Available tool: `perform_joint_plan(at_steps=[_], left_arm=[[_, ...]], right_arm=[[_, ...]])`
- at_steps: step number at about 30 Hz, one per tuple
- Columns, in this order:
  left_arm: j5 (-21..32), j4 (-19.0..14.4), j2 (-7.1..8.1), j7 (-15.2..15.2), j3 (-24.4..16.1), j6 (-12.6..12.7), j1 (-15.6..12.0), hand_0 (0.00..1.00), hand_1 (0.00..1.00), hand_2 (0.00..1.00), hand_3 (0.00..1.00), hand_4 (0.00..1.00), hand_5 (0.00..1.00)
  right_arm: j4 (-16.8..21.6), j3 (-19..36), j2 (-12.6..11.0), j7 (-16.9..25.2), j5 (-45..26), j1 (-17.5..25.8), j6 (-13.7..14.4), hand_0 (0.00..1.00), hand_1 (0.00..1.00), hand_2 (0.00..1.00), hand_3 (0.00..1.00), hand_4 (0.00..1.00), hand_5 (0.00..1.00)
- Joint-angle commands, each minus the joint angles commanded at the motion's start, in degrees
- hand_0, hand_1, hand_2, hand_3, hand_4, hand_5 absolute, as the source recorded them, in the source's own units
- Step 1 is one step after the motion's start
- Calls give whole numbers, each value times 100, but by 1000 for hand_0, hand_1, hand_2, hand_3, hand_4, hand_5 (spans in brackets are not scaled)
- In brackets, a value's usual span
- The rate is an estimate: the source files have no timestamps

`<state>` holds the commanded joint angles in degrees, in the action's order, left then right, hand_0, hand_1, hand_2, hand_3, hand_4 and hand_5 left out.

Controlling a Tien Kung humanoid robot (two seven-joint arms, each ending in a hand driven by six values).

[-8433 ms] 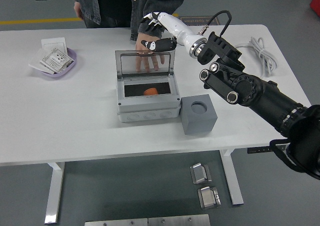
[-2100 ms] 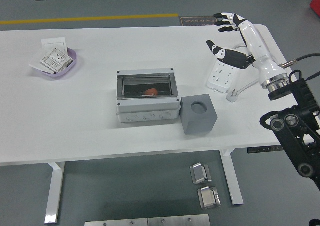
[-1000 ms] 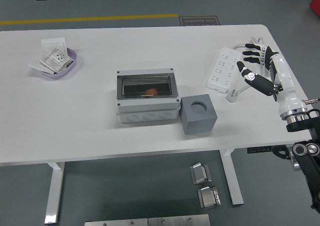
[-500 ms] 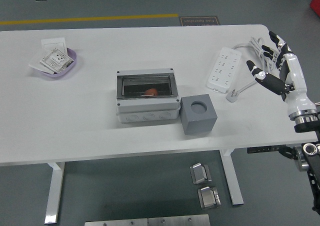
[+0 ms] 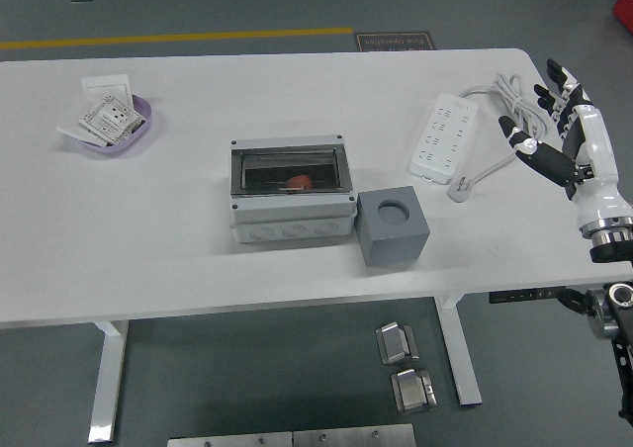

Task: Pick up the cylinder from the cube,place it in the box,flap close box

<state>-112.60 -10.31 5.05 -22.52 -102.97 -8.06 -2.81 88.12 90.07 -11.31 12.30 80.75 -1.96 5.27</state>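
I judge the job done: the orange cylinder point(image 5: 300, 181) lies inside the grey box point(image 5: 293, 202) mid-table under its shut clear flap, the cube point(image 5: 393, 226) is empty, and my right hand point(image 5: 562, 142) hovers spread and empty at the table's right edge.

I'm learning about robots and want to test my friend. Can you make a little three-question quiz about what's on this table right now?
1. True or false: the clear lid of the grey box is down.
2. What sits in the round hole of the grey cube? A) an orange cylinder B) nothing C) a plug
3. What white thing lies on the table between the cube and the robot's right hand?

Key:
1. True; the orange cylinder shows through the lid.
2. B.
3. The power strip, with its cable running towards the hand, whose fingers are spread and hold nothing.
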Motion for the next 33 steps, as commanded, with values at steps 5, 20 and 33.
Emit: perform_joint_plan(at_steps=[5, 20, 33], left_arm=[[159, 0, 7, 29, 95, 18, 51, 751, 782, 740, 836, 824, 560], [142, 0, 43, 34, 67, 15, 110, 751, 783, 739, 836, 824, 560], [189, 0, 152, 2, 143, -2, 202, 750, 782, 737, 835, 824, 559]], right_arm=[[16, 80, 19, -4, -53, -3, -18, 962, 962, 998, 994, 901, 285], [-62, 93, 34, -58, -170, -22, -35, 966, 957, 998, 982, 943, 411], [-125, -10, 39, -90, -227, -126, -24, 964, 943, 998, 963, 931, 536]])
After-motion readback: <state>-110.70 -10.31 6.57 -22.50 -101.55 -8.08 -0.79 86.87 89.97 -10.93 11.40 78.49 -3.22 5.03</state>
